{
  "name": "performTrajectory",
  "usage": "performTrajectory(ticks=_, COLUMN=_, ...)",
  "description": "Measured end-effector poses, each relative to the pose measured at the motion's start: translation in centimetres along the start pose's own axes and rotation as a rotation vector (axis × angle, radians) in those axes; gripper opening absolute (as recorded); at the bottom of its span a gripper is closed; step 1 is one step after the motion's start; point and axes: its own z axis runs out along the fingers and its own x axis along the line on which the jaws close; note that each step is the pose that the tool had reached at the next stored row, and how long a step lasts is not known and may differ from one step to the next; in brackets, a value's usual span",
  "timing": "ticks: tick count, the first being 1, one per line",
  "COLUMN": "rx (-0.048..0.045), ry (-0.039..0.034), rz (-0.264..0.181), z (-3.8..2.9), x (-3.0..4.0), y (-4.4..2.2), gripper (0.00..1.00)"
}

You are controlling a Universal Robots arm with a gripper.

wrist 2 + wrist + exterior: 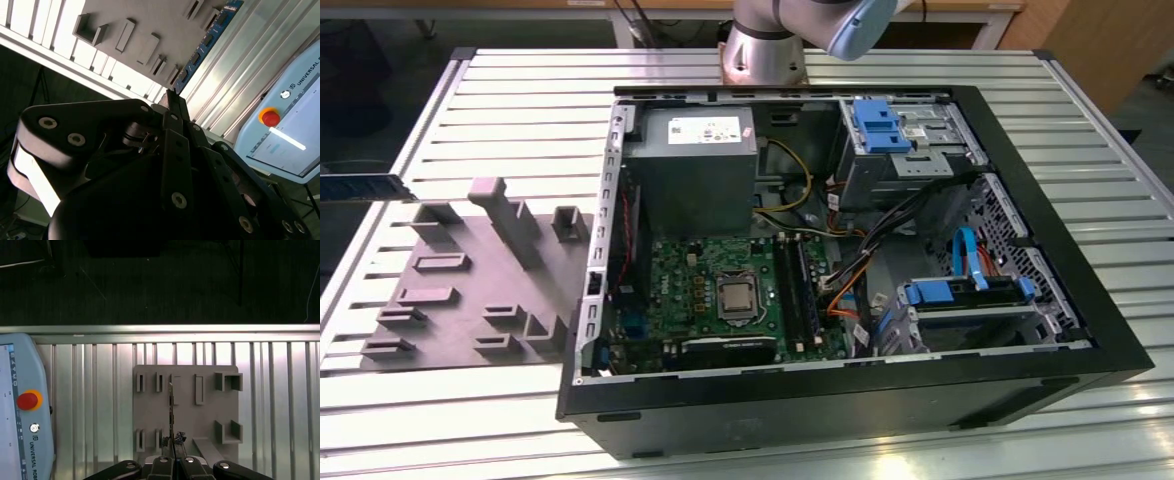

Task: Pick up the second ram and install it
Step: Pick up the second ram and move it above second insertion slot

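Over the pale grey tray [150, 415], near the table edge at the exterior view's left, the gripper [172, 441] is pinching the second ram [206, 44] by one end, the stick jutting out and apparently lifted off the tray. To my eye this carry wants a firm, square pinch and a level stick, kept well clear of the open computer case [1067, 330] walls.

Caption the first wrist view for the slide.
Gripper shut on the second ram, seen edge-on against the grey tray.
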Motion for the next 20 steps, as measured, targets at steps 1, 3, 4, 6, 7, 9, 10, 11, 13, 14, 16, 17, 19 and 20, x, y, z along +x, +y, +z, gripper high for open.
performTrajectory(ticks=1, rx=0.0000, ry=0.0000, rz=0.000, z=-0.07, x=0.00, y=0.00, gripper=0.11)
performTrajectory(ticks=3, rx=0.0000, ry=-0.0001, rz=0.000, z=-0.20, x=-0.01, y=0.01, gripper=0.11)
performTrajectory(ticks=4, rx=0.0000, ry=0.0000, rz=0.000, z=-0.26, x=-0.01, y=0.01, gripper=0.11)
performTrajectory(ticks=6, rx=0.0001, ry=0.0000, rz=0.000, z=-0.35, x=-0.02, y=0.01, gripper=0.11)
performTrajectory(ticks=7, rx=0.0000, ry=0.0000, rz=0.000, z=-0.40, x=-0.02, y=0.01, gripper=0.11)
performTrajectory(ticks=9, rx=0.0001, ry=-0.0001, rz=0.000, z=-0.50, x=-0.02, y=0.01, gripper=0.11)
performTrajectory(ticks=10, rx=0.0002, ry=-0.0001, rz=0.000, z=-0.54, x=-0.02, y=0.01, gripper=0.11)
performTrajectory(ticks=11, rx=0.0002, ry=0.0000, rz=0.000, z=-0.57, x=-0.03, y=0.01, gripper=0.11)
performTrajectory(ticks=13, rx=0.0002, ry=0.0000, rz=0.000, z=-0.65, x=-0.03, y=0.01, gripper=0.11)
performTrajectory(ticks=14, rx=0.0001, ry=0.0000, rz=0.000, z=-0.69, x=-0.03, y=0.01, gripper=0.11)
performTrajectory(ticks=16, rx=0.0002, ry=0.0000, rz=0.000, z=-0.78, x=-0.03, y=0.02, gripper=0.11)
performTrajectory(ticks=17, rx=0.0002, ry=0.0000, rz=0.000, z=-0.82, x=-0.04, y=0.02, gripper=0.11)
performTrajectory(ticks=19, rx=0.0002, ry=-0.0001, rz=0.000, z=-0.87, x=-0.04, y=0.02, gripper=0.11)
performTrajectory(ticks=20, rx=0.0003, ry=-0.0001, rz=0.000, z=-0.86, x=-0.04, y=0.02, gripper=0.11)
